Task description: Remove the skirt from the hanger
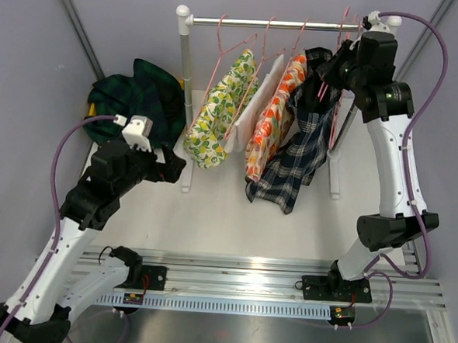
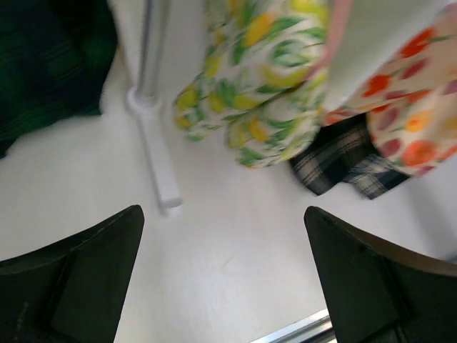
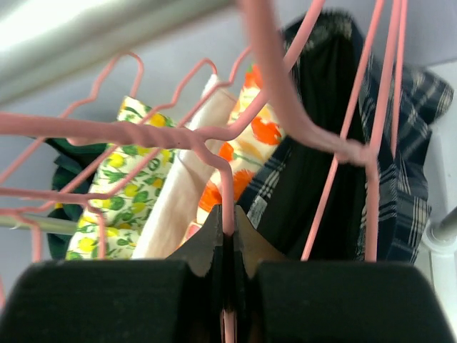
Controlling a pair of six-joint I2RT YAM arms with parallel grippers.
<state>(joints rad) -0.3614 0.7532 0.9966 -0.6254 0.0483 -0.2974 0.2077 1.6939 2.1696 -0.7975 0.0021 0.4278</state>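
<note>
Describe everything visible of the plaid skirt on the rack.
The plaid skirt is soft woven-looking cloth, navy checked with white and grey, darker at its top. It hangs from a pink wire hanger near the right end of the rail, its hem low near the table. It lies against the orange-print garment. The right tool is shut on a pink hanger wire above it.

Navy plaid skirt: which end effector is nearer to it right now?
Right. The right end effector is at the top of the navy plaid skirt, shut on a pink hanger. The left end effector sits open far to its left, past the lemon-print garment.
</note>
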